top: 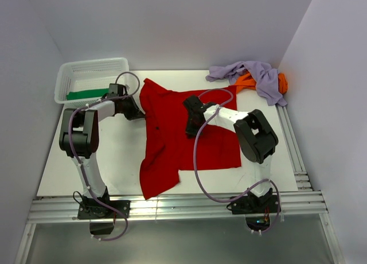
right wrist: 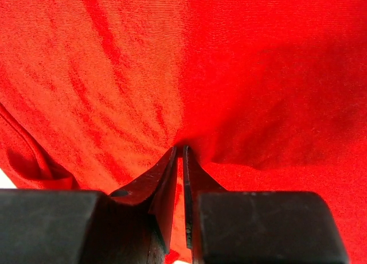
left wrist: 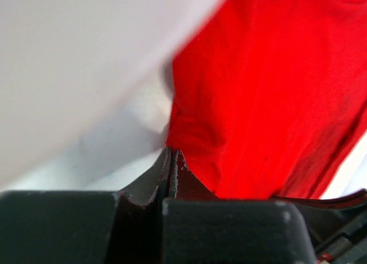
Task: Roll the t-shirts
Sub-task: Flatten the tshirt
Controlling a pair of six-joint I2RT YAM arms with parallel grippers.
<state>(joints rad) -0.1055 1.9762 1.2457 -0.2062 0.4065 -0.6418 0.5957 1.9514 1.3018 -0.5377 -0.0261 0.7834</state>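
Progress: basically at the start. Red shirt [top: 172,146] lies spread mid-table [top: 117,155], not flat: lower left corner folded and twisted, no roll started. Lavender shirt [top: 252,72] and orange shirt [top: 245,82] sit in a crumpled heap at the far right corner, lavender on top. Green shirt [top: 86,94] is in the basket [top: 92,62] far left; can't tell if it's rolled.

Left gripper [left wrist: 172,152]: fingers fully together on the red shirt's left edge, cloth puckered at the tips. Right gripper [right wrist: 179,149]: pinched on a fold mid-shirt, thin red strip showing between the fingers.

Materials: fine-knit jersey, soft, creases radiating from both pinches. Basket is rigid white mesh. Table is smooth, matte white.
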